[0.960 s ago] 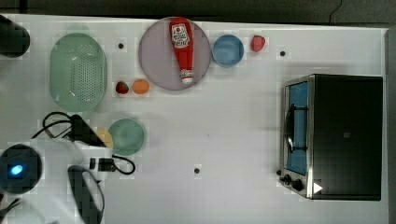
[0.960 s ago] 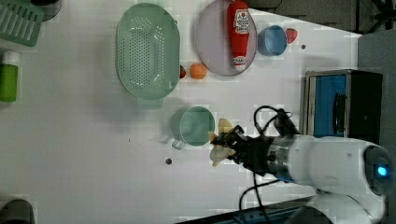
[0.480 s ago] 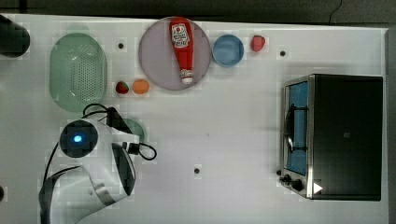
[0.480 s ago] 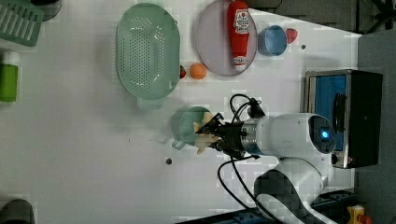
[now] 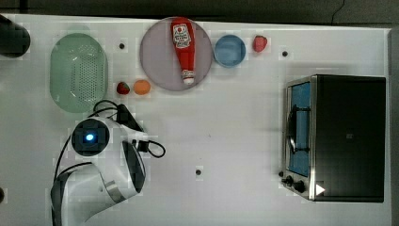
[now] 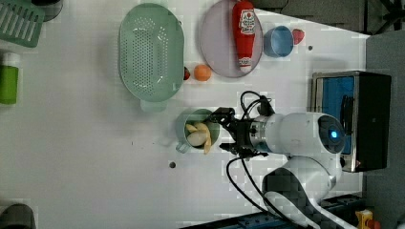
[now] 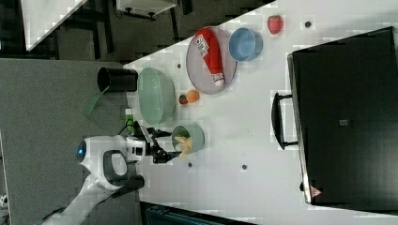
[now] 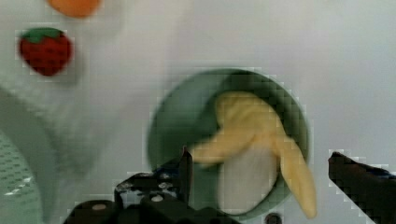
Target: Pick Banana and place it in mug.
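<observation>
The white worktop [image 6: 95,167] carries everything, with the black toaster oven with a blue glass door [image 6: 351,119] set well away from the pincer, beyond the white arm [image 6: 296,138]. The large oval green perforated colander [image 6: 150,50] and the round grey plate [image 6: 217,40] bearing a red plastic ketchup bottle [image 6: 244,28] are placed far beyond the pincer, near the left view's top. The pale translucent green round mug [image 6: 184,126] is seen directly in front of the pincer [image 6: 228,133], whose black fingers [image 8: 186,170] are spread apart, released, on either side of the mug in the wrist view. The peeled yellow banana [image 6: 199,136] is lodged in the mug, one peel flap draped over the rim toward the pincer. A small orange [image 6: 202,72] and a red strawberry [image 8: 45,50] are set between mug and plate.
</observation>
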Controlling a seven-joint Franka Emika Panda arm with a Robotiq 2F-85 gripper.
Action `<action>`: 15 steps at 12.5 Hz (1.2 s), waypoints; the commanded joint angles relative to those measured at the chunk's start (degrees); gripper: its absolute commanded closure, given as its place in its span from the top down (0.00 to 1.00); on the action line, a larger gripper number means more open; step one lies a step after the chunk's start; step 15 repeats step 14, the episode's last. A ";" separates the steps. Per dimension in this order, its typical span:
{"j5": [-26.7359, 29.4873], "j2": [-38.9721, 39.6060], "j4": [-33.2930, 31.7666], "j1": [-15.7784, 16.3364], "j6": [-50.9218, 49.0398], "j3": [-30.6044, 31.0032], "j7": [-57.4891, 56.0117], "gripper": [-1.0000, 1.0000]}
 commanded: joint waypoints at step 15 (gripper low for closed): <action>0.41 -23.66 25.39 -1.63 -44.50 -26.89 -22.82 1.00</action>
